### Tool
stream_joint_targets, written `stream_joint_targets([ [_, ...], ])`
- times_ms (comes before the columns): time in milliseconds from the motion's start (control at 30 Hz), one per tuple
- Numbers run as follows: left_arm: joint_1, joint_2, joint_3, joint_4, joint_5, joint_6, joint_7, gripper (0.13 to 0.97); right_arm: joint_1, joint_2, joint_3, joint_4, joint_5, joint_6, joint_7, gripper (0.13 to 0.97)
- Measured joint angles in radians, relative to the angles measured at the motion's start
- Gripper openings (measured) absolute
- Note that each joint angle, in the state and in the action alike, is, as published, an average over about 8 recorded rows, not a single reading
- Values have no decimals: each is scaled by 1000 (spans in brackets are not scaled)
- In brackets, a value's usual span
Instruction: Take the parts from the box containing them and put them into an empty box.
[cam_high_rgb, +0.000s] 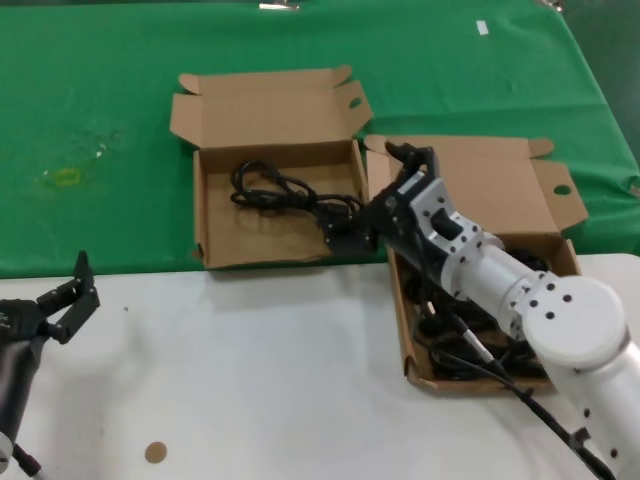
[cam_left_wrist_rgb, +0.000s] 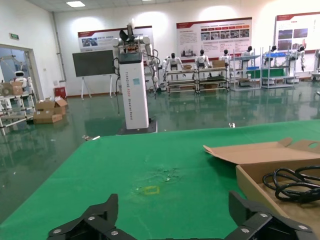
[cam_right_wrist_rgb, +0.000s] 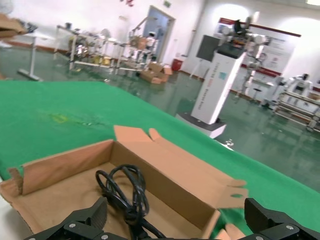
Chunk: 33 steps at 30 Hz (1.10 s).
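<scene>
The desk (cam_high_rgb: 250, 380) is white near the robot, and a big green cloth (cam_high_rgb: 100, 120) covers its far part. Two brown boxes lie open where the white and the green meet. The box on the right (cam_high_rgb: 520, 190) has a straight front wall and a small round hole in its lid flap, and dark cables (cam_high_rgb: 470, 350) fill it, though the right arm hides much of them. The box on the left (cam_high_rgb: 262, 215) has a low, ragged front wall and an oval hole in its lid flap. It sits just beside the other box, and it is not bare inside: a black cable (cam_high_rgb: 275, 190) lies coiled on its floor near the back. The right arm reaches from the right box across into the left one. Its claw, the right claw (cam_high_rgb: 345, 232), is low over the right end of the left box, and a dark block sits at its tip. In the right wrist view the two fingers (cam_right_wrist_rgb: 80, 225) stand wide apart with the cable between them. The left claw (cam_high_rgb: 68, 300) rests over the white part of the desk at the near left, well apart from both boxes, and its fingers are spread open with nothing in them.
</scene>
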<state>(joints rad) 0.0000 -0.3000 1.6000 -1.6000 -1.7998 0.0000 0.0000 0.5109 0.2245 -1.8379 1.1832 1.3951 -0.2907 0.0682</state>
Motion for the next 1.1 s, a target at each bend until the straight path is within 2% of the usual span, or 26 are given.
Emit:
stream_joint_targets([
  [133,0,0,0,0,0,0,0,767,-48,7,23,40,39,28,-7,966],
  [267,0,0,0,0,0,0,0,767,-98,14,46,80,78,56,-13,966],
  [533,0,0,0,0,0,0,0,900,-198,29,92,161,157,113,-26,966],
  [833,0,0,0,0,0,0,0,962,-310,46,144,253,245,176,-41,966],
  [1100,0,0,0,0,0,0,0,965,-410,61,191,335,325,233,-55,966],
])
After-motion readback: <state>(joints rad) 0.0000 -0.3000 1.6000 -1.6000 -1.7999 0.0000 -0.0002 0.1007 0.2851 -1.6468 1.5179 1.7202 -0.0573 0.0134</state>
